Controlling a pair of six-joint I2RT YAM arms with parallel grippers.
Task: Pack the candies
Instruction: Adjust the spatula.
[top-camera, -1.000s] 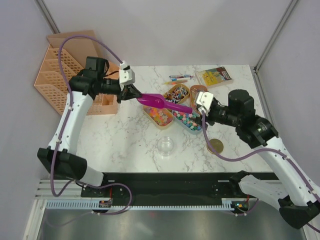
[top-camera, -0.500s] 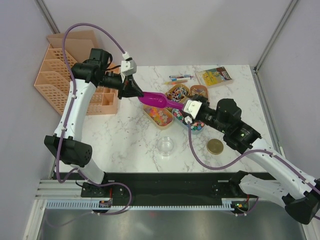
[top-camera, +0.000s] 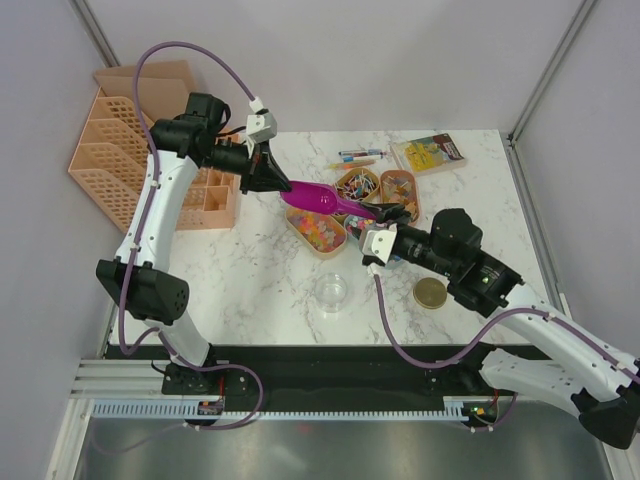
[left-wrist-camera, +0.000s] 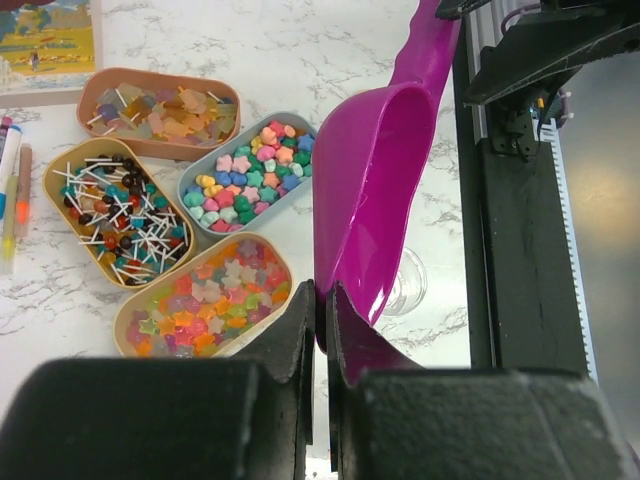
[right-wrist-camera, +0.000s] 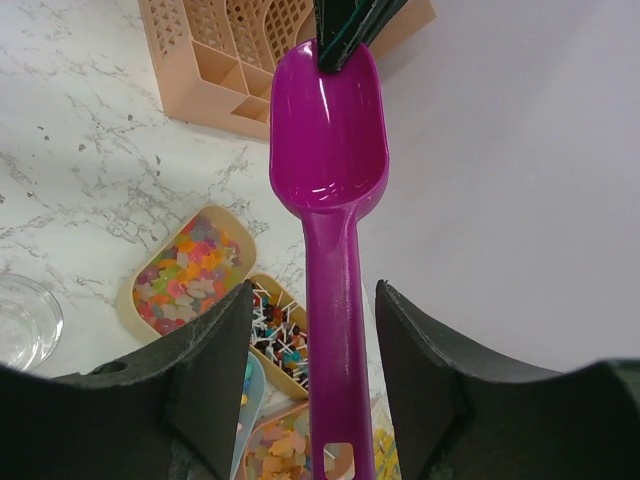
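Observation:
The candies lie in small oval trays: bright star candies (top-camera: 316, 230) (left-wrist-camera: 202, 298), pastel ones (left-wrist-camera: 247, 172), lollipops (top-camera: 357, 184) (left-wrist-camera: 120, 210) and orange gummies (top-camera: 399, 188) (left-wrist-camera: 158, 110). An empty magenta scoop (top-camera: 318, 201) (right-wrist-camera: 328, 140) hangs level above them. My left gripper (top-camera: 272, 183) (left-wrist-camera: 327, 300) is shut on the rim of its bowl. My right gripper (top-camera: 385, 214) (right-wrist-camera: 315, 290) is open, one finger on each side of the scoop's handle with a gap on both sides. The right arm covers most of the pastel tray in the top view.
A clear glass bowl (top-camera: 331, 292) and a round gold lid (top-camera: 432, 293) sit on the marble table near the front. A peach desk organizer (top-camera: 120, 150) stands at the back left. Coloured pens (top-camera: 360, 156) and a flat yellow packet (top-camera: 428, 152) lie at the back.
My right arm has swung left and brought its fingers around the scoop's handle, and the jaws have narrowed. The left arm has shifted the scoop slightly right.

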